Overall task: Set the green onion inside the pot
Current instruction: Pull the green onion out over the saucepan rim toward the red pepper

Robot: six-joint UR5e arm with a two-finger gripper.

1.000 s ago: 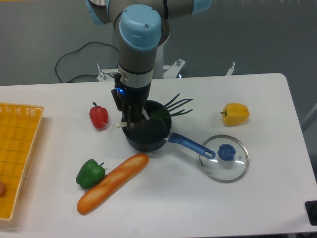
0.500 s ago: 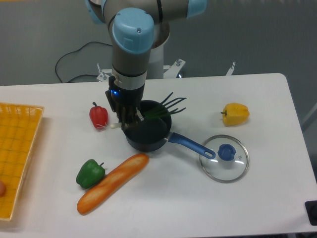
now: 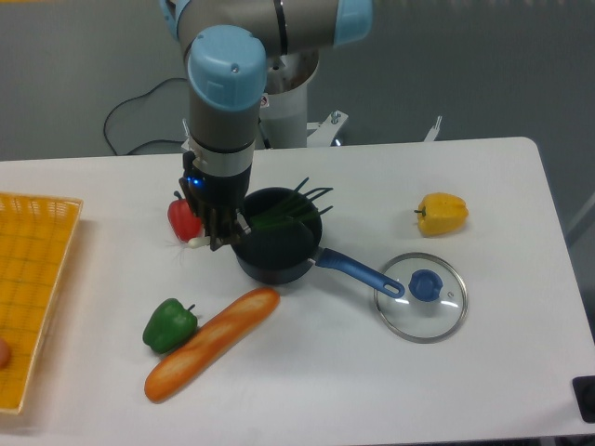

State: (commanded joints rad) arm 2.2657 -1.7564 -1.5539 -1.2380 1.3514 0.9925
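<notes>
Pinched in the gripper (image 3: 221, 237), green onion (image 3: 279, 213) spanning the pot (image 3: 279, 249), leaves toward the table's far-right corner.

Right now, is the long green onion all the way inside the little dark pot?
No. The long thin green onion lies across the small dark pot; its leaves and white tip stick out over the rim.

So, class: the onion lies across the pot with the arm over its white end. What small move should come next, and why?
Probably keep shifting left and hold that end up. The gripper holds the onion near its white tip, which is outside the pot's left rim, while the leaves stick out past the far rim, so the onion isn't inside.
</notes>
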